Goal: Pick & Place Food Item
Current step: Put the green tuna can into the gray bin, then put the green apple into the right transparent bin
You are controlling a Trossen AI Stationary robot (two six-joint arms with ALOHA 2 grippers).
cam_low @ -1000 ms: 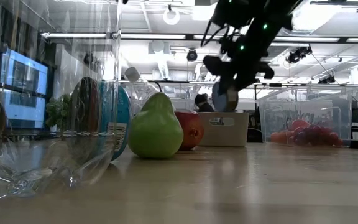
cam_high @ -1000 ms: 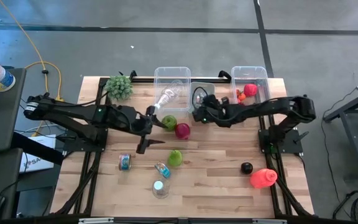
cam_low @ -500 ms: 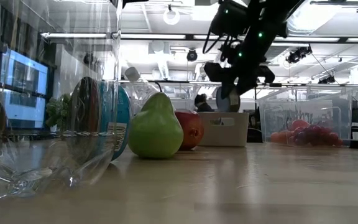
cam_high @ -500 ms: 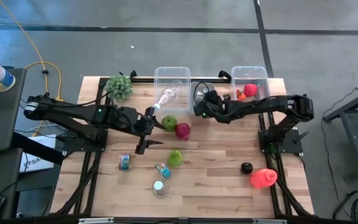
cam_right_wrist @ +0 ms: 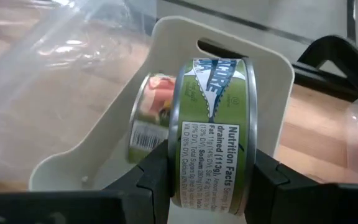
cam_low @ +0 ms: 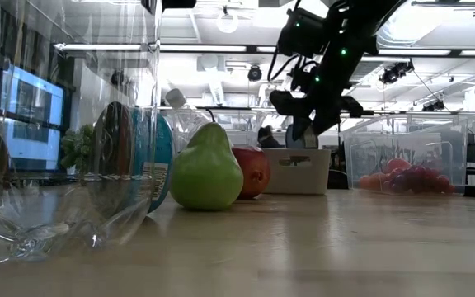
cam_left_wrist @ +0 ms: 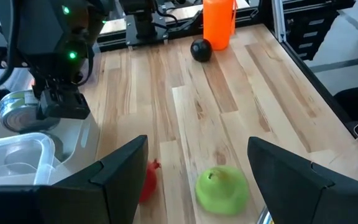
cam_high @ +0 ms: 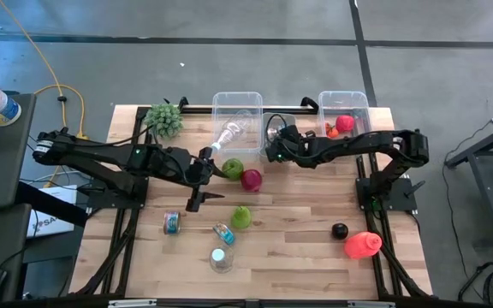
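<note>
My right gripper [cam_high: 274, 147] is shut on a round food tin [cam_right_wrist: 213, 130] with a green and blue label. It holds the tin above the white bin [cam_right_wrist: 266, 81] at the table's far edge, between two clear bins. A second tin [cam_right_wrist: 149, 118] lies inside that bin. The low view shows the held tin [cam_low: 301, 132] just above the bin's rim [cam_low: 295, 171]. My left gripper [cam_high: 205, 175] hovers open at mid-table. A green pear [cam_left_wrist: 222, 186] and a red apple [cam_left_wrist: 146, 180] rest on the wood ahead of its fingers. My right gripper pinches the tin between its two fingers, one on each flat end [cam_right_wrist: 178, 163]. The labelled side wall faces the wrist camera. The fingers slant down from the table's right side. The tin stands on edge, lifted clear over the white bin.
A clear bin [cam_high: 236, 107] with a plastic bottle and another clear bin [cam_high: 343, 107] with red food flank the white one. On the table are a green apple [cam_high: 233, 168], another tin [cam_high: 172, 222], a blue tin [cam_high: 222, 233], a clear capped bottle, a black ball [cam_high: 339, 230], an orange bottle [cam_high: 362, 245] and a green plant [cam_high: 164, 120].
My right gripper has carried the tin toward the table's far edge and slightly down, coming over the white bin, with the grip kept as it was.
</note>
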